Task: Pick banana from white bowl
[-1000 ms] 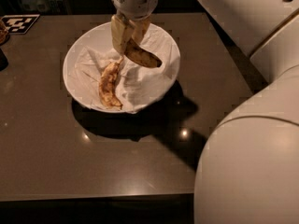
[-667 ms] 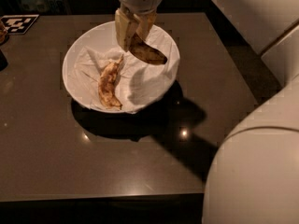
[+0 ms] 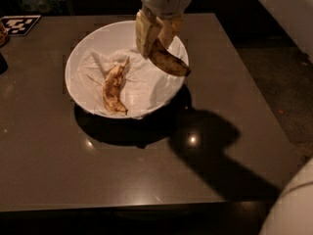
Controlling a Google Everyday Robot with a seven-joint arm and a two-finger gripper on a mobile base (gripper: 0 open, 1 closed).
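The white bowl (image 3: 83, 48) stands on the dark table, lined with crumpled white paper. My gripper (image 3: 156, 42) hangs over the bowl's far right part, shut on the banana (image 3: 170, 62). The banana is small and curved, and hangs by its upper end between the fingers (image 3: 144, 33). Its lower tip points right, over the bowl's right rim and above the paper. A flatter, brown-blotched banana (image 3: 113, 87) lies on the paper in the left half of the bowl, apart from the gripper.
A black-and-white checker tag (image 3: 18, 24) lies at the table's far left corner, with a dark object (image 3: 2, 62) at the left edge. My arm (image 3: 288, 9) crosses the top right. My white body (image 3: 293, 204) fills the bottom right corner.
The gripper has moved a little to the right and up with the banana in it. My arm and body fill less of the right side. The blotched banana has not moved.
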